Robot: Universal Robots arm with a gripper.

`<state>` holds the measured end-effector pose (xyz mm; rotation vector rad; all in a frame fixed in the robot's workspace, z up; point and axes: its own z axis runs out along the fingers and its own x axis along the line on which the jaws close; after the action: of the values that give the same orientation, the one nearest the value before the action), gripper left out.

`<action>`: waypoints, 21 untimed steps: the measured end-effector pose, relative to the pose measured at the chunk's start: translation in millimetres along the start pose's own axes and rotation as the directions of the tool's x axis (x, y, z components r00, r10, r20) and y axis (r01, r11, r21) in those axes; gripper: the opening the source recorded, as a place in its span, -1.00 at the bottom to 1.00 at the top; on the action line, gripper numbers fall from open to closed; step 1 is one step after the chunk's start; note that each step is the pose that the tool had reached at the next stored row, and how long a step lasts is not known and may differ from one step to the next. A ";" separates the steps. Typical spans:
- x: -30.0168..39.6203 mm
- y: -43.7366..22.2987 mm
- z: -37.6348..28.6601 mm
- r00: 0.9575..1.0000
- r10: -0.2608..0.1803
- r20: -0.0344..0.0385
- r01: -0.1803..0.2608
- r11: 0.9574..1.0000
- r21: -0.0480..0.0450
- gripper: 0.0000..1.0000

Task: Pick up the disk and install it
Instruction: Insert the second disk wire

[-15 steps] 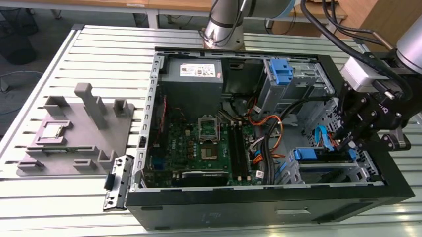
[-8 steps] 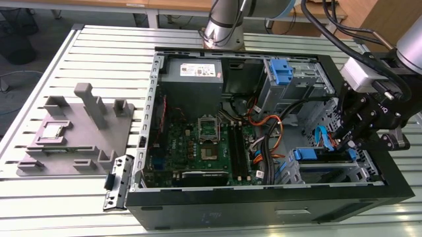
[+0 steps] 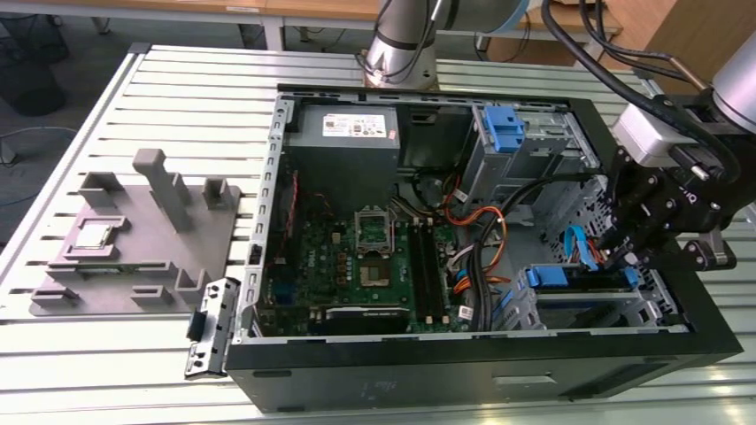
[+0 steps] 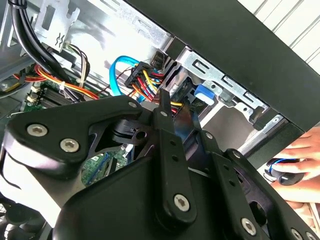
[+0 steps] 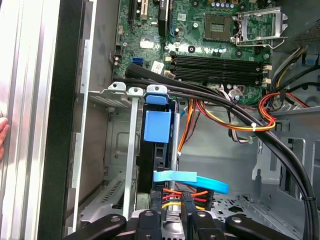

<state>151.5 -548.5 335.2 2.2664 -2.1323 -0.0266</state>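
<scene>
The disk (image 3: 579,285) sits on edge in the lower drive bay of the open computer case (image 3: 390,385), at the exterior view's right. Its blue carrier frame (image 5: 156,125) and dark edge show in the first wrist view, running away from me. My gripper (image 3: 622,252) hangs over the disk's near end, its black fingers (image 5: 189,205) close on either side of that end. In the second wrist view the gripper (image 4: 177,107) points along the disk toward a blue tab (image 4: 202,93). A light blue data cable (image 5: 192,178) and red-yellow power wires cross just ahead of the fingers.
Motherboard (image 3: 366,257) fills the case floor; the grey power-supply box (image 3: 354,128) sits at the back. A blue latch (image 3: 502,128) stands in the upper cage. Thick black cables (image 5: 235,102) arch over the bay. A grey fixture (image 3: 142,230) lies outside the case. A hand (image 4: 300,160) rests beside the case.
</scene>
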 end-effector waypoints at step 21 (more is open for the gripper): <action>0.0 -0.2 3.4 1.000 0.000 0.000 0.000 1.000 0.000 -0.41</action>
<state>151.5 -548.5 331.8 2.2662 -2.1320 -0.0262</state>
